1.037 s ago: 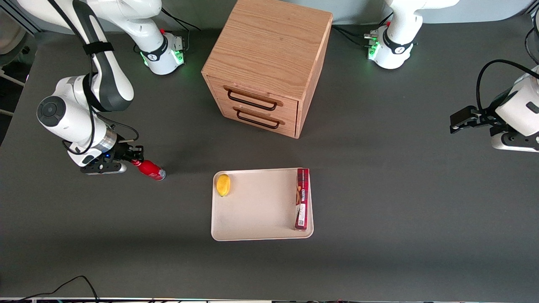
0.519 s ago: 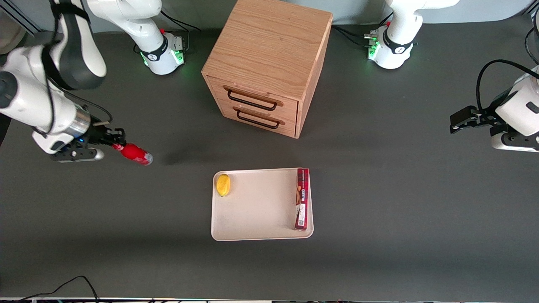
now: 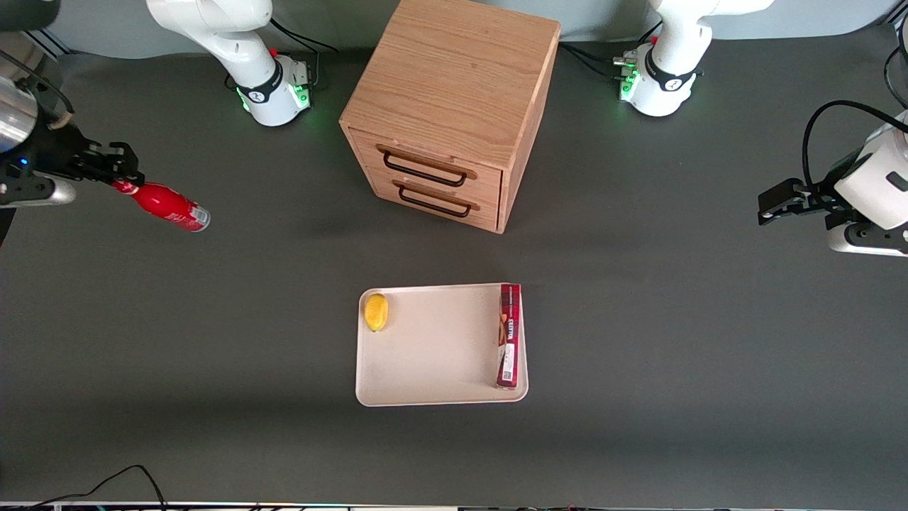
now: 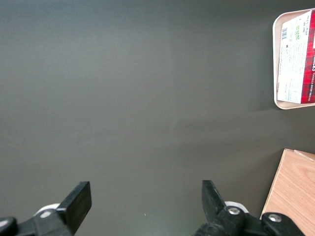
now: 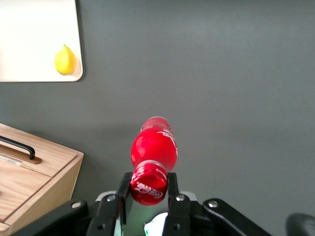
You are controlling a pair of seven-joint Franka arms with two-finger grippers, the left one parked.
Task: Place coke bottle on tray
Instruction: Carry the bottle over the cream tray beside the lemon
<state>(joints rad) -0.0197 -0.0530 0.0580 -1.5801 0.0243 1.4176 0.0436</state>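
Dark grey table (image 3: 638, 319) bearing a wooden two-drawer cabinet (image 3: 454, 106).

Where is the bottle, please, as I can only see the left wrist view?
Observer: The end effector grips the bottle by its cap, toward the working arm's end of the table.
Operator: Thank you. Is there room on the tray?
Observer: Yes, the tray is bare in the middle, between a lemon and the box.
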